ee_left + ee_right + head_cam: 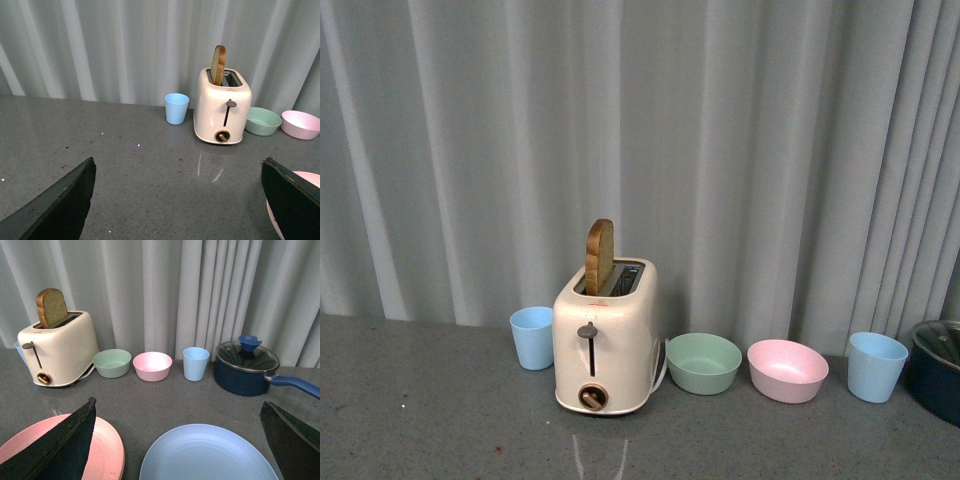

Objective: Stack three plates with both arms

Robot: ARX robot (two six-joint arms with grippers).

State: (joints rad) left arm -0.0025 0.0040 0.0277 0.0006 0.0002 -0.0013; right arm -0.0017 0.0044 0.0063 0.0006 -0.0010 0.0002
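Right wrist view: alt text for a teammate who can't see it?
A pink plate and a light blue plate lie side by side, unstacked, on the grey table, between the open dark fingers. Behind: a toaster holding bread, a green bowl, a pink bowl, a blue cup and a dark blue pot.

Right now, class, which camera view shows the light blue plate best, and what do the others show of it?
The right wrist view: the light blue plate lies flat on the table, most of its face visible, only its near edge cut off. The front view and left wrist view show none of it.
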